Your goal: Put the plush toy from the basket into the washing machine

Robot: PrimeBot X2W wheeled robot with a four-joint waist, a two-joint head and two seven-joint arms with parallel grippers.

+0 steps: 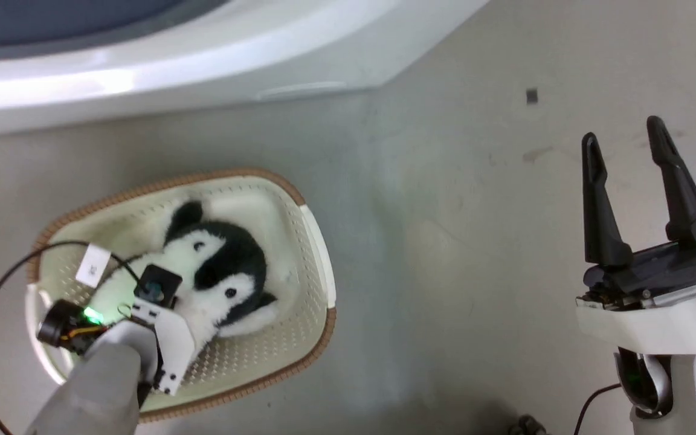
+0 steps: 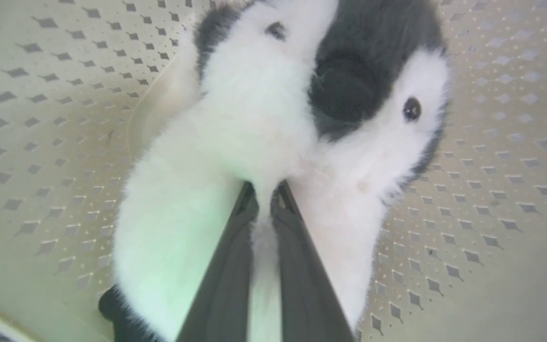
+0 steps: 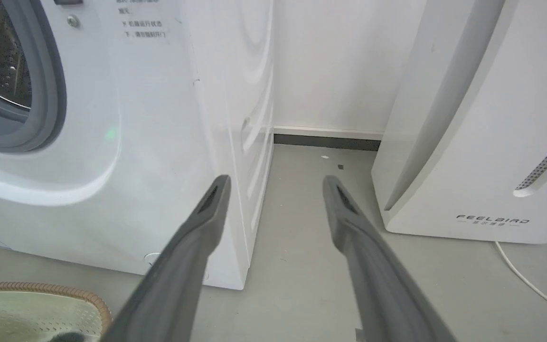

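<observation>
- The basket (image 1: 318,266) stands on the grey floor (image 1: 444,241) and serves as the landmark here.
- The plush toy (image 1: 221,272) lies inside the basket on its perforated bottom. Its black-and-white face is turned upward, and a white tag (image 1: 92,266) sits on the left pincer's black cable.
- The left pincer (image 2: 265,190) reaches down into the basket. Its two dark fingers are drawn almost together and pinch a ridge of the toy's white fur between them.
- The right pincer (image 1: 623,130) hangs over bare floor, well apart from the basket on the robot's right. Its fingers are spread wide and hold nothing.
- The washing machine (image 3: 159,142) stands just beyond the basket, its grey-gasketed porthole facing the basket's side.
- A white FEELBIRD appliance (image 3: 468,142) stands farther from the basket, past the washing machine's corner.
</observation>
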